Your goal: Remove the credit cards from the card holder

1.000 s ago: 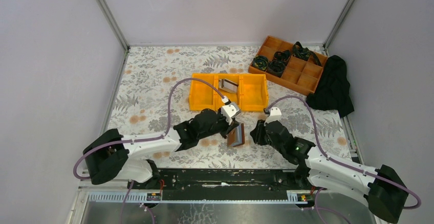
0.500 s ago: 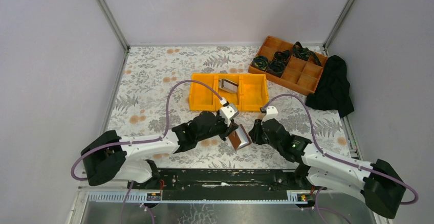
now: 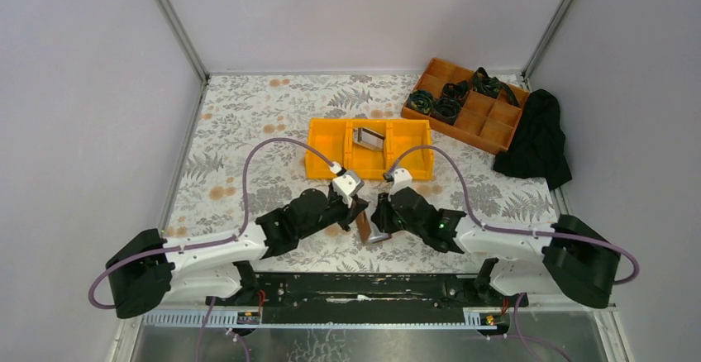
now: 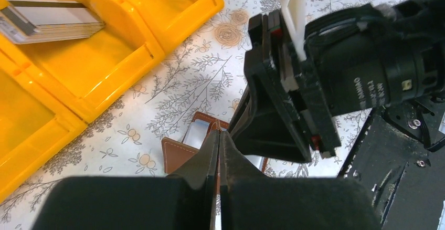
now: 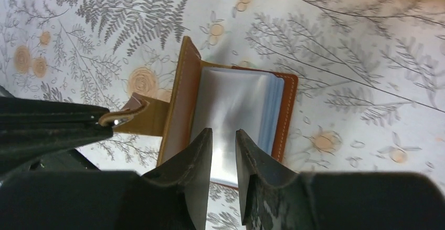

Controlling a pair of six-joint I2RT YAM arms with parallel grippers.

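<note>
Both arms shifting left since a second ago; floral surface (image 3: 248,122), grey walls (image 3: 83,89) unchanged. Left tool (image 4: 219,135) pinching card holder (image 5: 178,98) strap (image 5: 142,121), right tool (image 5: 224,135) hanging slightly spread over its clear sleeves (image 5: 236,101); credit cards (image 4: 50,20) sitting stacked in yellow bin (image 3: 326,159)

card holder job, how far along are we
Done: a stack of cards already lies in the yellow bin. In hand: left claw shut on the strap of the card holder, right claw slightly open over its sleeves. Left: emptying those sleeves; their contents aren't clear.
</note>
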